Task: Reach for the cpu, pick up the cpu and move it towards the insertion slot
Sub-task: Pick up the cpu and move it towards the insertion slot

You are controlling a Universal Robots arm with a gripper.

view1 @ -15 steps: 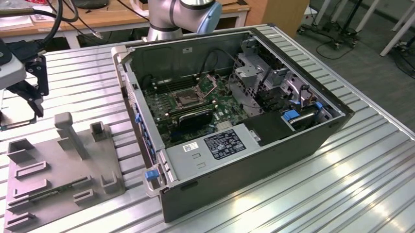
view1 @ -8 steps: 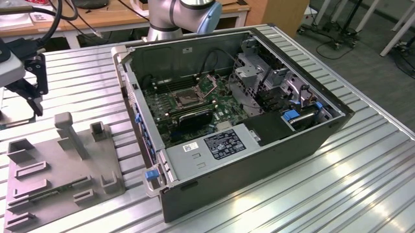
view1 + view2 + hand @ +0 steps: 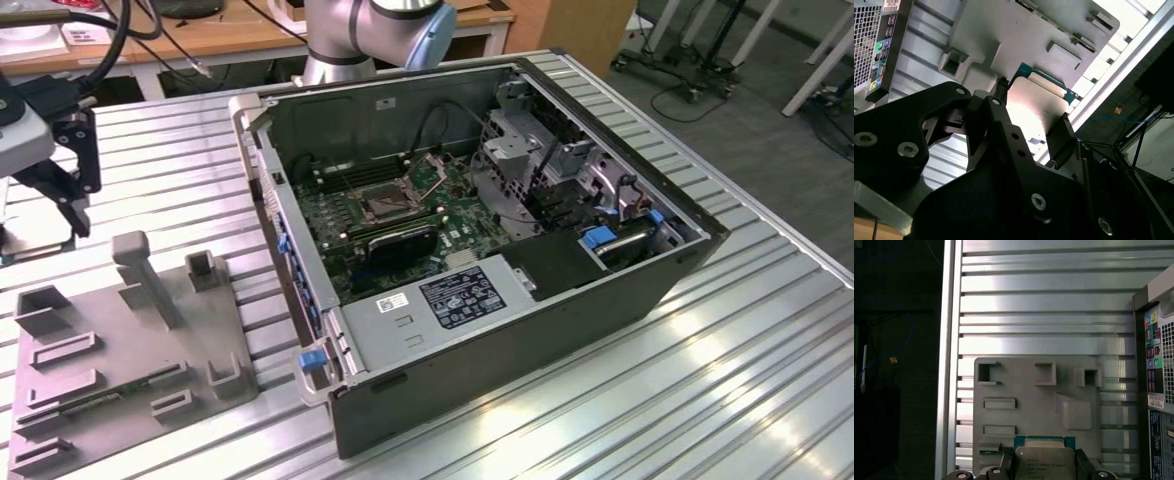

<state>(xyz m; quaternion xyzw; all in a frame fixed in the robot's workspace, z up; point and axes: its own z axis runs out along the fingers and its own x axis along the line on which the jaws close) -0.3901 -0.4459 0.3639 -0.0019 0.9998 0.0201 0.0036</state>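
The tool (image 3: 1029, 127) is clenched on the cpu (image 3: 1036, 107). In the second wrist view one black finger (image 3: 1001, 122) presses one edge of the chip and the other finger (image 3: 1061, 135) presses the opposite edge, so the chip sits squarely between them with its pale metal face exposed. In the first wrist view the cpu (image 3: 1045, 460) appears between the same two fingers, its green border visible along one edge, with the tool (image 3: 1044, 465) closed around it.

In both wrist views the chip is seen against the grey tray (image 3: 1024, 415), which lies flat on the ribbed metal bench (image 3: 1044, 305). Whether the chip touches the tray or is held clear of it cannot be determined. A narrow green circuit strip (image 3: 114, 392) lies in a recess of the grey tray (image 3: 120, 350).

In the exterior view the tool (image 3: 60, 170) is at the exterior view's left, above the bench (image 3: 747, 360) and beyond the far end of the tray; the chip itself can be made out there.

The open computer case (image 3: 534, 300) stands at the centre of the bench, to the exterior view's right of the tray. The insertion slot (image 3: 384, 203) is on the green board inside the case, framed in silvery metal. The held cpu and the slot are well apart, with the case wall between them.
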